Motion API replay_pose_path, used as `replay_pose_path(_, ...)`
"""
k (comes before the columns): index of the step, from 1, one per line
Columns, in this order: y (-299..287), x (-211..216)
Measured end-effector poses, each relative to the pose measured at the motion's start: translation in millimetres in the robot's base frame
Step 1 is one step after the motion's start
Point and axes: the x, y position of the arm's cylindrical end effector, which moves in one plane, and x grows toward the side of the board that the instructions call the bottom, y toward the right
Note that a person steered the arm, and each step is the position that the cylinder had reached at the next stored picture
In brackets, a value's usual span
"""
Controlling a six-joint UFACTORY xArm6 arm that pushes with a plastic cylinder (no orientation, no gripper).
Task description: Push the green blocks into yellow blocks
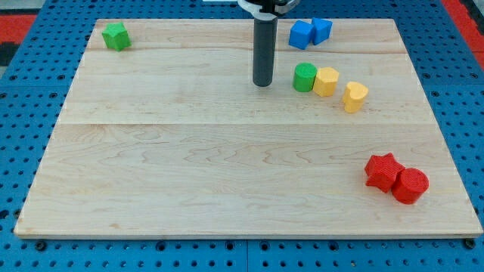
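A pale wooden board (pixel 189 174) made of joined planks fills most of the view and rests on a blue perforated base (pixel 15 113), with a red strip (pixel 23 15) showing at the view's top corners. The straight dark rod (pixel 263 49) comes down from the view's top centre, and my tip (pixel 262 84) sits on the board just to the view's left of the green cylinder block (pixel 305 77), with a small gap between them; there are no jaws on this arm, only the rod, so nothing is gripped. The green cylinder touches a yellow hexagonal block (pixel 327 81) on its right side in the view, and a yellow heart-shaped block (pixel 354 96) lies just beyond that, slightly lower and apart from it. Near the view's bottom right a red star-shaped block (pixel 383 171) touches a red cylinder block (pixel 410 185). At the view's top, right of the rod, two blue blocks (pixel 310 32) sit pressed together, their exact shapes hard to make out. Far off at the view's top left corner a green star-shaped block (pixel 116 35) lies alone, well apart from the yellow blocks
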Motion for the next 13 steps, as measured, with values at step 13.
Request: replay_pose_path(13, -217.5, -94.1)
